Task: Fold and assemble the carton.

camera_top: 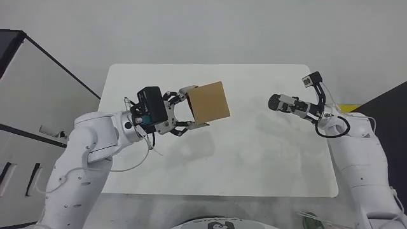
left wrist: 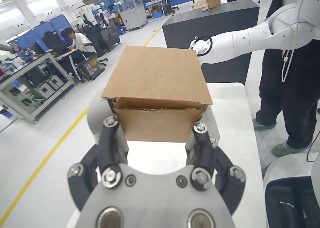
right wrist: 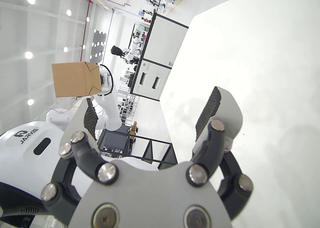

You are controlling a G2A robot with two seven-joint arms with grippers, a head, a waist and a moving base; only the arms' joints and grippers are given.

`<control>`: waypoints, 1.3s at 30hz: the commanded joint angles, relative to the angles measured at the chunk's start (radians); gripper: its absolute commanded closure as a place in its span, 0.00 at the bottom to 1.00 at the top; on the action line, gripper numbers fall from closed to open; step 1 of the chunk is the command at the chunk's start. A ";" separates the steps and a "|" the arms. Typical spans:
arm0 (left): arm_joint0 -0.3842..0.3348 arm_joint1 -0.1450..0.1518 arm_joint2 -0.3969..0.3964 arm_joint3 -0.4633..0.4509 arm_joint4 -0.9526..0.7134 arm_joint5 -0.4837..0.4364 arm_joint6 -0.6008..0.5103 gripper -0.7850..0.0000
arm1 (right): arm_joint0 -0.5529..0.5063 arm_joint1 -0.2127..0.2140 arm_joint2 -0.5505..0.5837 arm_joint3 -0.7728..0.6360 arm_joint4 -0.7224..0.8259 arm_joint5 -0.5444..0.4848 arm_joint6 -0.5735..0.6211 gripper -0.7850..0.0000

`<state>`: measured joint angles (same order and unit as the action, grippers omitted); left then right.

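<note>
A brown cardboard carton (camera_top: 210, 102) is held up above the white table (camera_top: 254, 165), about over its middle. My left gripper (camera_top: 193, 109) is shut on the carton, one finger on each side of its near end. In the left wrist view the carton (left wrist: 156, 81) has a flap folded down at the near end between the fingers (left wrist: 105, 129). My right gripper (camera_top: 275, 102) hangs open over the table's right part, apart from the carton. In the right wrist view the right gripper (right wrist: 152, 99) has nothing between its pads, and the carton (right wrist: 71, 79) shows farther off.
A white cabinet with a black frame (camera_top: 25, 83) stands left of the table, and a dark counter (camera_top: 388, 102) stands at its right. A person (left wrist: 287, 89) stands by the table's near right corner. The table's front and middle are bare.
</note>
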<state>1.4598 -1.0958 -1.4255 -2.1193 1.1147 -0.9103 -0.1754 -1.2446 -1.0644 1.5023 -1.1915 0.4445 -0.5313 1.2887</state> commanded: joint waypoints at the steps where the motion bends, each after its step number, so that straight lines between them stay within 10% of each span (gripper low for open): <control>1: 0.000 0.000 0.001 0.001 0.000 0.000 0.001 1.00 | 0.000 0.000 0.000 0.000 0.000 0.000 0.000 0.00; 20: -0.205 0.055 -0.136 -0.072 -0.153 -0.102 -0.123 1.00 | 0.000 0.000 0.000 0.000 0.000 0.000 0.000 0.00; 39: -0.192 0.075 -0.148 -0.100 -0.193 -0.092 -0.166 1.00 | 0.000 0.000 0.000 0.000 0.000 0.000 0.000 0.00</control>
<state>1.2627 -1.0206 -1.5775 -2.2178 0.9209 -1.0109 -0.3391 -1.2446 -1.0644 1.5023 -1.1915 0.4445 -0.5313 1.2887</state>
